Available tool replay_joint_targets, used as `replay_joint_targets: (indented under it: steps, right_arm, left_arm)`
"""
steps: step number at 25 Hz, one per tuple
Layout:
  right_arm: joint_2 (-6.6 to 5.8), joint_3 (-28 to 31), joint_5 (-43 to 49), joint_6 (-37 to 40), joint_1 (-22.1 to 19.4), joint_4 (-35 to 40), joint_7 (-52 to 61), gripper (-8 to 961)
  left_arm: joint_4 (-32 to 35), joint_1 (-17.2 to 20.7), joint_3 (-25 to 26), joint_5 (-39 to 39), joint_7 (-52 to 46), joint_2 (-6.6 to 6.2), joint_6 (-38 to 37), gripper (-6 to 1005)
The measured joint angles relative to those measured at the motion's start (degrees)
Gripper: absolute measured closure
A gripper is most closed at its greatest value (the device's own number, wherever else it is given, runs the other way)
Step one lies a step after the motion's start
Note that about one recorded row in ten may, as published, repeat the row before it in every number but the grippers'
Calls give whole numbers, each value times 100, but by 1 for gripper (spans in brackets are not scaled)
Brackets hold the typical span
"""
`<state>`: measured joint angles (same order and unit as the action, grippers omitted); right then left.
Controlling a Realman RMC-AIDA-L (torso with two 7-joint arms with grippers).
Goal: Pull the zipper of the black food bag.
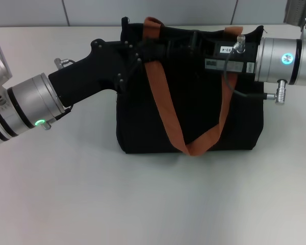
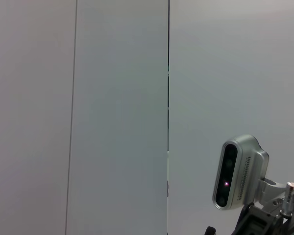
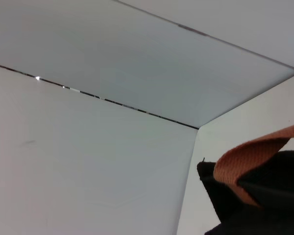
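The black food bag (image 1: 188,117) stands upright in the middle of the white table, with its brown-orange strap (image 1: 166,107) hanging down the front. From the left, my left gripper (image 1: 145,51) reaches to the bag's top edge near the left strap end. My right gripper (image 1: 196,43) comes from the right and lies along the same top edge. Both are black against the black fabric. The zipper is hidden behind the grippers. In the right wrist view, a corner of the bag (image 3: 264,205) and a piece of strap (image 3: 250,161) show.
The white table (image 1: 143,204) spreads out in front of the bag. A grey panelled wall (image 1: 143,10) rises close behind it. The left wrist view shows only the wall and the right arm's silver wrist camera (image 2: 240,171).
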<state>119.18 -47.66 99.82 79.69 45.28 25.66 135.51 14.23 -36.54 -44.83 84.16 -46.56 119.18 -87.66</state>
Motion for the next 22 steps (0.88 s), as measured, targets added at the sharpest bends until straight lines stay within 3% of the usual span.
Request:
replay_joint_targets:
  steps: [3,5,22]
  right_arm:
    - [0,-3,-1,-8,-1,0,-78,837]
    - [0,4,-18,-16,-24,10,-176,944]
    - [-7,53,-22,55,-481,585,-241,954]
  left_arm:
    - [0,19,19,-8,2,0,-1,966]
    - [0,28,30,-8,4,0,-1,967]
    - [36,58,141,-54,38,-24,35,966]
